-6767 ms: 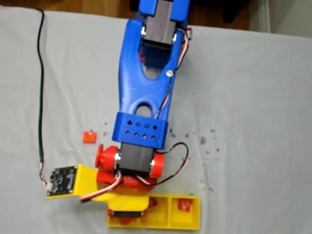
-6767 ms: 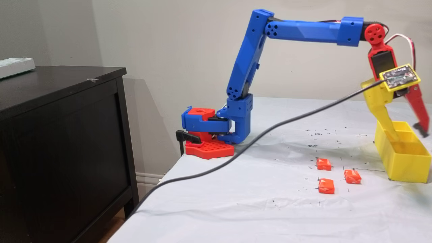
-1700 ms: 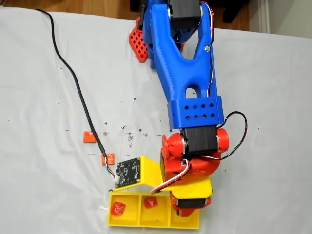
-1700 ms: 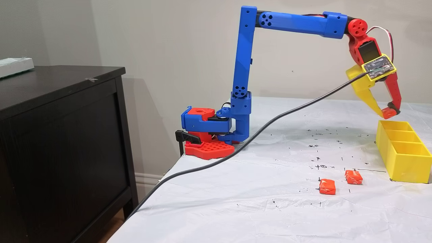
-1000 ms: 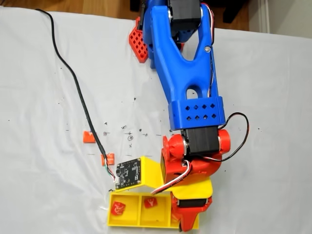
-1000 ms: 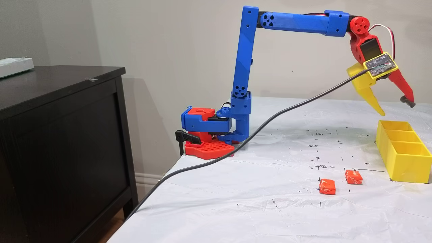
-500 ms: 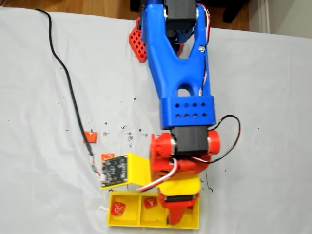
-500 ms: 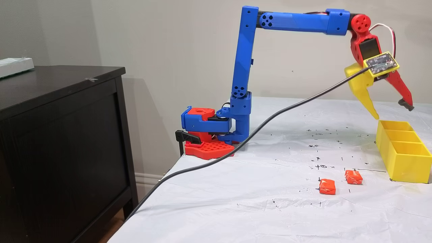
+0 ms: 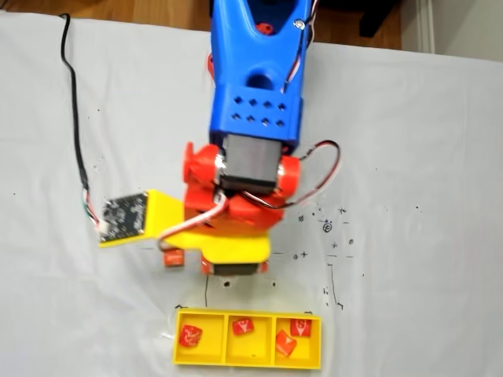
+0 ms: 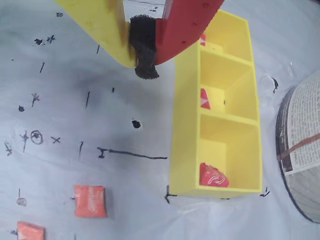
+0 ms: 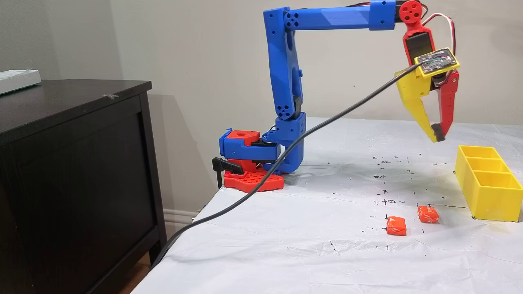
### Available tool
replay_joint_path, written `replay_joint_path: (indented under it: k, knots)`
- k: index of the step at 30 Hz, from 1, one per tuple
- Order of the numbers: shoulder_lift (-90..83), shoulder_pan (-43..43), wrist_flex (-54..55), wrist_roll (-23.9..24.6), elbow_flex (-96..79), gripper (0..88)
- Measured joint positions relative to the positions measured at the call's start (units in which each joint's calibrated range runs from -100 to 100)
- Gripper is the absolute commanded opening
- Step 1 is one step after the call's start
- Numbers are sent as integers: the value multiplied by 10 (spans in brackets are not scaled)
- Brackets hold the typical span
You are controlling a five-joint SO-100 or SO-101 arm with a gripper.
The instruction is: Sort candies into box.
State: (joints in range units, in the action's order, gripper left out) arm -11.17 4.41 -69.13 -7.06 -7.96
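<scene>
Two candies are lying loose on the white cloth nearest the side-on fixed camera, and we are seeing them as one orange-red candy [image 11: 396, 226] and a second candy [image 11: 428, 214] just beyond it, close together but apart. We are finding the same pair in the wrist view, one [image 10: 90, 200] near the bottom edge and the other [image 10: 29, 231] cut by the lower left corner. Beyond them, the yellow box [image 11: 488, 200] is sitting on the cloth with its three compartments in a row. Looking down on the box [image 9: 179, 339] in a fixed view, we are counting four sweets inside: one in the left compartment [image 9: 189, 335], one in the middle [image 9: 242, 326], and two in the right [image 9: 285, 343] [image 9: 300, 327] — close together, perhaps touching.

Higher and farther back, our gripper [image 11: 437, 134] is hanging in the air, well above the cloth and to the left of the box in the side-on view. Its yellow and red fingers are meeting at the black pad [image 10: 144, 47] with nothing between them — closed and empty. Farther still, we are seeing the blue arm [image 11: 286, 81] standing on its red base [image 11: 253, 179] near the wall, with a black cable [image 11: 286, 163] trailing off the table's edge.
</scene>
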Motion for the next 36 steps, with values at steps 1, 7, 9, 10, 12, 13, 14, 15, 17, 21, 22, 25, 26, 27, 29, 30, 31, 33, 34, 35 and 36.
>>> replay_joint_path:
  k: [1,7,9,10,12,13,14,15,17,21,22,25,26,27,29,30,31,33,34,35,36]
  knots:
    - [-3,8,-1,-3,-3,2]
    - [-21,55,10,-30,-56,2]
    - [-21,65,19,-36,-65,2]
    - [-21,69,25,-39,-70,2]
    - [-21,80,34,-46,-72,7]
    - [-18,86,37,-50,-72,14]
    - [-10,92,40,-53,-72,19]
    - [0,98,40,-58,-72,25]
    - [25,108,41,-64,-72,79]
    - [74,116,41,-72,-61,167]
    - [85,119,41,-74,-53,179]
    - [114,130,41,-77,-27,216]
    - [119,131,41,-79,-21,225]
    - [124,132,41,-82,-15,234]
    - [126,130,41,-86,-15,245]
    - [127,130,40,-90,-15,250]
    - [127,131,37,-93,-15,251]
    - [127,132,33,-101,-15,255]
    - [127,133,31,-105,-15,258]
    - [127,133,29,-109,-15,263]
    - [127,136,29,-112,-15,266]
